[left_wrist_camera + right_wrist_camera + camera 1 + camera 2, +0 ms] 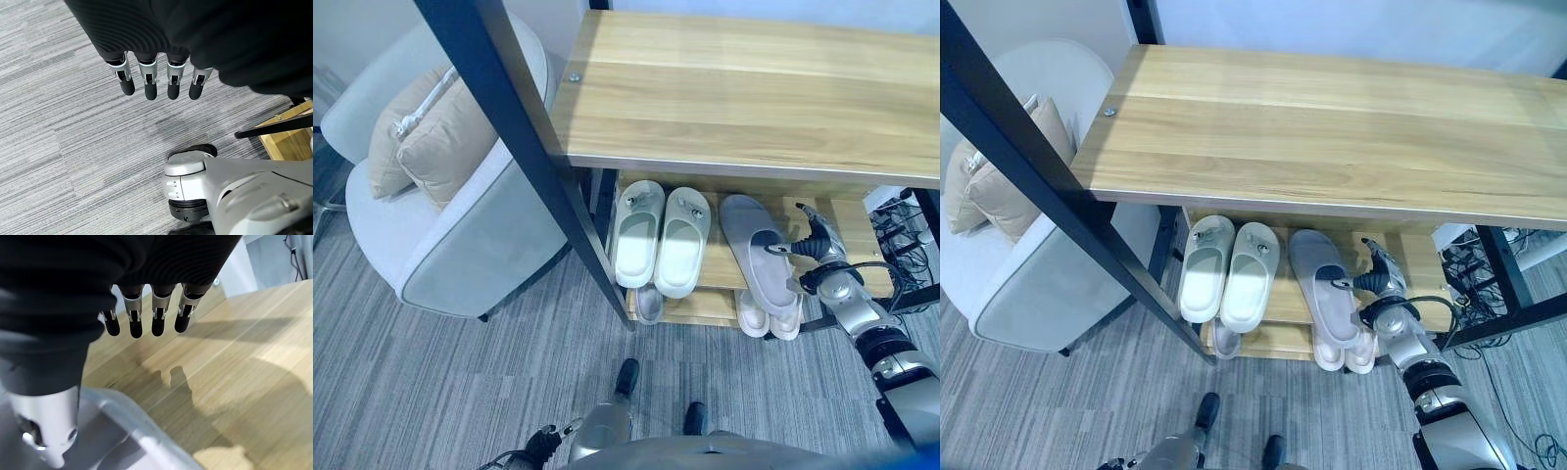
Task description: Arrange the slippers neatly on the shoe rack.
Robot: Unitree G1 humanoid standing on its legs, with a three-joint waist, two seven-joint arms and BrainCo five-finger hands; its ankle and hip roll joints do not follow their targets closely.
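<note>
Pale wood with a light grain forms the broad top board of the shoe rack, carried on a black metal frame whose slanted post crosses the head views. Under it a middle shelf of the same wood holds a pair of cream slippers side by side, toes towards the back, and just beside them on the right a single grey slipper, its heel jutting past the shelf's front edge. On the lowest shelf a small grey slipper and a pale pair peek out at the front, mostly hidden by the shelf above.

The right hand is at the grey slipper's right side, its thumb across the slipper's strap; in its own wrist view the fingers hang straight and relaxed above bare wood, with the slipper's grey edge below the thumb. The left hand hangs low over the floor, fingers straight and slightly apart, holding nothing.

Grey striped carpet covers the floor. Left of the rack stands a light grey armchair with two beige cushions on its seat. A tangle of cables lies on the floor at the rack's right end
</note>
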